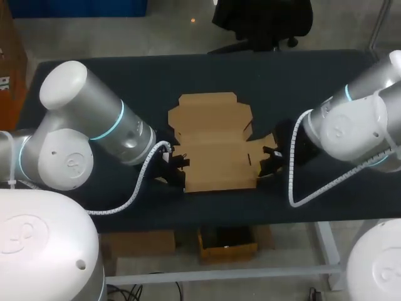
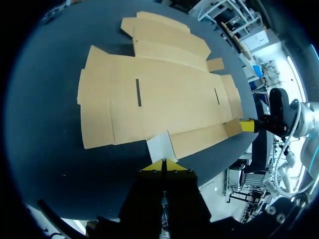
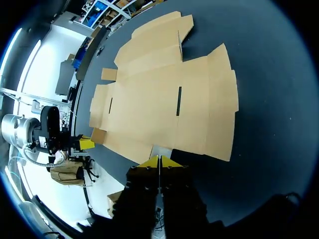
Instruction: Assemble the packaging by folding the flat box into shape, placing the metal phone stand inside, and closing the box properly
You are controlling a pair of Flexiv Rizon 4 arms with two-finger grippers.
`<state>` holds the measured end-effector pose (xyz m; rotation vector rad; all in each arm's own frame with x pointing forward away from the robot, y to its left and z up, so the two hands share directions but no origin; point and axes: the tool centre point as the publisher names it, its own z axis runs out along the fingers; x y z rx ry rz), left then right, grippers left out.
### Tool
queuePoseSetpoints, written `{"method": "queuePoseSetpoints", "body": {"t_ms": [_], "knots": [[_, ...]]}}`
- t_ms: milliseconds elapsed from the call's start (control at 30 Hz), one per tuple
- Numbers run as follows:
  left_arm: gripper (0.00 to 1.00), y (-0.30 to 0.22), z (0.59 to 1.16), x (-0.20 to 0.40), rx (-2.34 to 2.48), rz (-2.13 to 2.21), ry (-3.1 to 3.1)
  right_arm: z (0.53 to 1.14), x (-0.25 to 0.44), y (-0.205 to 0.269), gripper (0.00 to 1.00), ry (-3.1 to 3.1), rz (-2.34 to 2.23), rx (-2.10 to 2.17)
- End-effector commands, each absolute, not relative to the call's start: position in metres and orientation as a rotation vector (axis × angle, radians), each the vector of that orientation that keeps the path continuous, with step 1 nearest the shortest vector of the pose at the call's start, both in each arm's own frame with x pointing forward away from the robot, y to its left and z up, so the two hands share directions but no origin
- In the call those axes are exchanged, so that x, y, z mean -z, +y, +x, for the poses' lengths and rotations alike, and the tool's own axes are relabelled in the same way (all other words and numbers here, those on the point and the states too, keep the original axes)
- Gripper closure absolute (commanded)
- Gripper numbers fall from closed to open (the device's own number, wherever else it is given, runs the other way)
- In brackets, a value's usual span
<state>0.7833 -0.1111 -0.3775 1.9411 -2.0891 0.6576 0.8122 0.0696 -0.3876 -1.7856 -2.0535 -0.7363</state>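
Note:
The flat brown cardboard box [image 1: 213, 141] lies unfolded in the middle of the dark table, its lid panel toward the far side. My left gripper [image 1: 180, 170] is shut at the box's near left edge. In the left wrist view its tips [image 2: 164, 166] meet at the edge of a small pale side flap [image 2: 160, 145]. My right gripper [image 1: 266, 161] is shut at the box's right edge. Its tips [image 3: 159, 162] rest against a small flap [image 3: 161, 151] there. Each wrist view shows the other arm's yellow tip across the box [image 2: 247, 125] [image 3: 85, 144].
The dark cloth table [image 1: 313, 81] stretches well past the box toward the far side and both ends. Its front edge [image 1: 250, 216] runs a short way behind both grippers. White cable coils hang from each wrist [image 1: 141, 179] [image 1: 294, 182].

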Motion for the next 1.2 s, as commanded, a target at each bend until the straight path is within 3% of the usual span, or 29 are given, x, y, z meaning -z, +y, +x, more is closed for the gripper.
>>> {"method": "queuePoseSetpoints", "body": {"t_ms": [33,367,400,433,533,567,600,633,667,1200], "knots": [[1.00,-0.101,0.782,0.365,-0.659,1.932,-2.090,0.811,0.374,0.052,1.00,-1.998,-1.709,0.816],[0.99,-0.085,0.795,0.345,-0.683,1.911,-2.079,0.821,0.354,0.032,1.00,-1.971,-1.689,0.896],[0.93,-0.084,0.796,0.344,-0.684,1.912,-2.079,0.822,0.353,0.031,1.00,-1.968,-1.686,0.900],[0.77,-0.083,0.797,0.341,-0.685,1.911,-2.079,0.824,0.351,0.029,0.98,-1.964,-1.687,0.905],[0.55,-0.079,0.801,0.334,-0.691,1.911,-2.084,0.830,0.344,0.022,0.65,-1.954,-1.689,0.918],[0.30,-0.078,0.803,0.332,-0.692,1.916,-2.085,0.832,0.342,0.021,0.55,-1.951,-1.692,0.920],[0.17,-0.077,0.804,0.331,-0.692,1.919,-2.085,0.833,0.340,0.020,0.47,-1.951,-1.692,0.920],[0.03,-0.075,0.805,0.329,-0.692,1.919,-2.084,0.837,0.338,0.017,0.17,-1.949,-1.691,0.922],[0.00,-0.073,0.807,0.326,-0.696,1.921,-2.079,0.839,0.336,0.016,0.00,-1.947,-1.692,0.923],[0.00,-0.049,0.833,0.292,-0.719,1.885,-2.080,0.875,0.314,-0.003,0.00,-1.913,-1.721,0.929]]}}
